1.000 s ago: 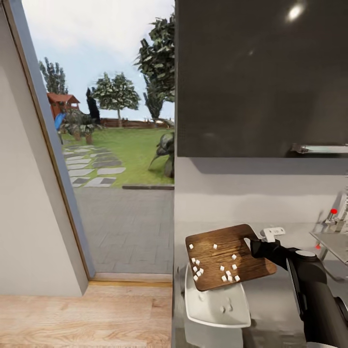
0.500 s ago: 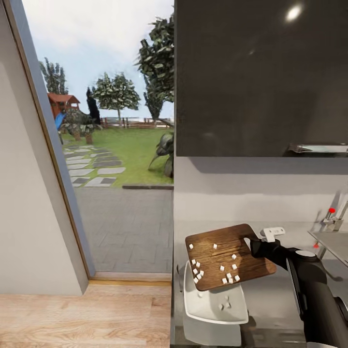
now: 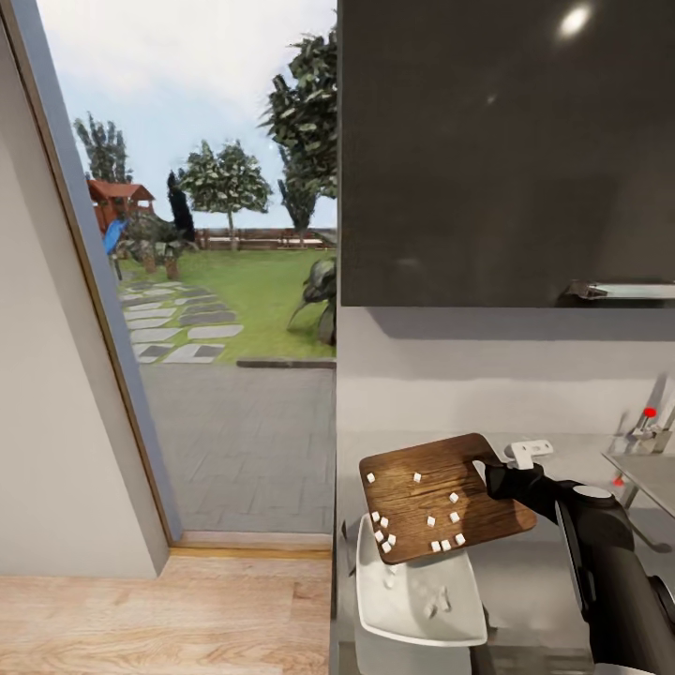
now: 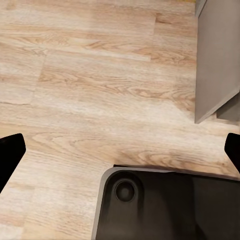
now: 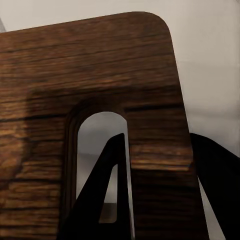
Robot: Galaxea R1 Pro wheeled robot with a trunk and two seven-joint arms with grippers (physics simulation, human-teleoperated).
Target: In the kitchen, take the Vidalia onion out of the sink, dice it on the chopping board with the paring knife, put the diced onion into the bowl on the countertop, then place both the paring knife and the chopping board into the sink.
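Gripping the dark brown wooden chopping board (image 3: 441,495) by its handle end, the right gripper (image 3: 495,476) holds it tilted above the white squarish bowl (image 3: 417,598), with the board's low corner at about 7 o'clock hanging over the bowl's far rim. Small white diced onion pieces (image 3: 431,520) lie scattered on the board, most of them gathered toward its lower edge, and a few more pieces (image 3: 433,605) rest inside the bowl. The bowl sits on the smooth grey stone-like countertop (image 3: 525,572), close to its left end. From the bowl, the grey sink (image 3: 647,469) with its chrome tap and red dot (image 3: 647,412) lies at about 2 o'clock, at the head view's right edge. A dark glossy wall cabinet (image 3: 506,150) hangs overhead, and a wide window at 9 o'clock looks onto lawn, trees and paving.

In the right wrist view the board (image 5: 90,125) fills the frame, one dark finger (image 5: 107,200) showing through its slotted handle hole and another beside its edge, so the gripper is pinching the board.

The left wrist view looks down on the light wooden floor (image 4: 90,85) and the robot's dark base (image 4: 165,205); the left gripper's black fingertips (image 4: 10,155) sit at opposite edges, spread wide with nothing between them.
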